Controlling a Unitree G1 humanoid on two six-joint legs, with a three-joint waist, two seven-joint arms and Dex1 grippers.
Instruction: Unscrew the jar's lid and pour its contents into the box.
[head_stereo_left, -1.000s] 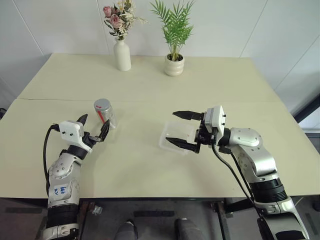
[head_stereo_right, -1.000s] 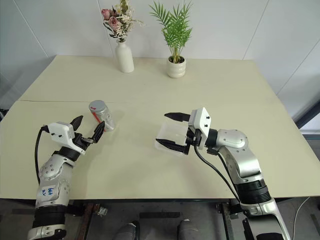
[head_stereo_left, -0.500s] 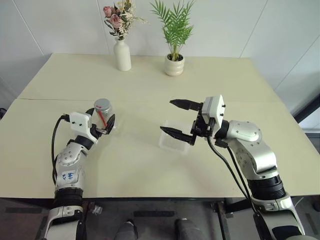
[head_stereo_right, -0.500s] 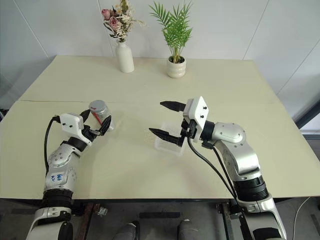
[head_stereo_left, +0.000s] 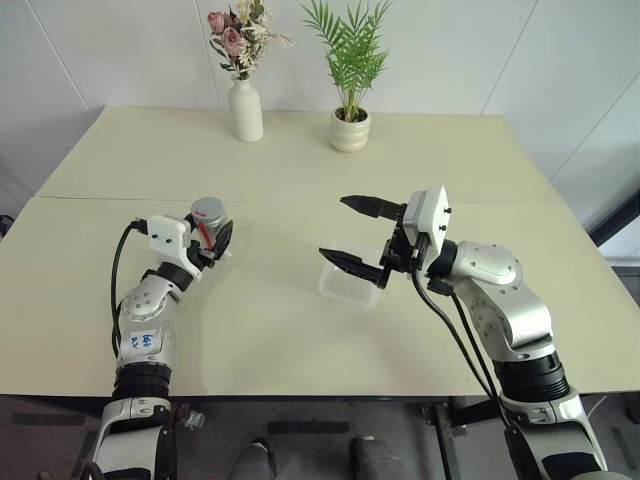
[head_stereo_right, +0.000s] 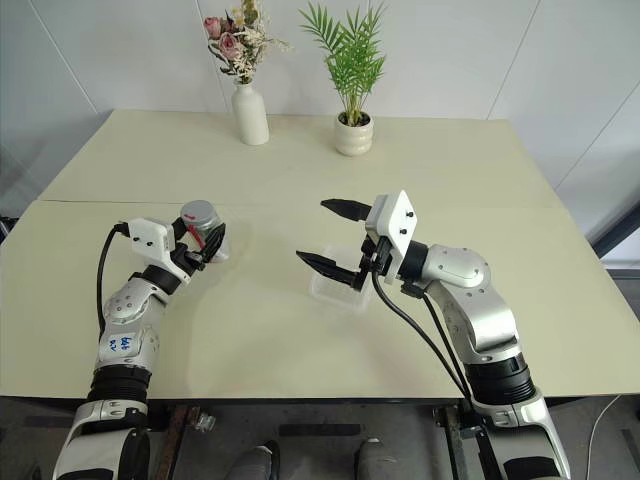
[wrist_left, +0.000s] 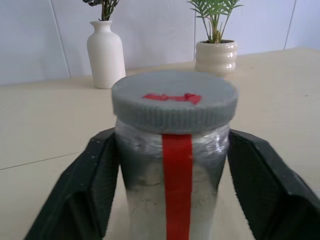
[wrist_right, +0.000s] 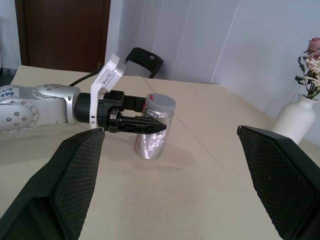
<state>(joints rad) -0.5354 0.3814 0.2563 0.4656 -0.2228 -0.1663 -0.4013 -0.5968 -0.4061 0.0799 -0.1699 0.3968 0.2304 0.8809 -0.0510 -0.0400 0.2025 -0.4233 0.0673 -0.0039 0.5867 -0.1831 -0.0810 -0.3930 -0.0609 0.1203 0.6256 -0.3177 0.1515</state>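
The jar (head_stereo_left: 211, 232) stands upright on the left half of the table, a clear cylinder with a red stripe down its side (wrist_left: 176, 190). Its grey lid (wrist_left: 174, 101), marked red on top, is screwed on. My left gripper (head_stereo_left: 208, 238) is shut on the jar, one black finger (wrist_left: 95, 175) pressed to each side below the lid. The contents cannot be made out through the cloudy wall. My right gripper (head_stereo_left: 334, 228) hangs open above the near-left part of the box (head_stereo_left: 350, 284), a shallow clear container at mid-table. The right wrist view looks across at the jar (wrist_right: 154, 127).
A white vase (head_stereo_left: 245, 108) with flowers and a white plant pot (head_stereo_left: 348, 130) stand near the table's far edge (head_stereo_left: 300, 110). A seam (head_stereo_left: 100, 200) runs across the table behind the jar. Bare tabletop lies between jar and box.
My left gripper has moved forward around the jar and closed on it. The right gripper has tipped up slightly over the box and stays open.
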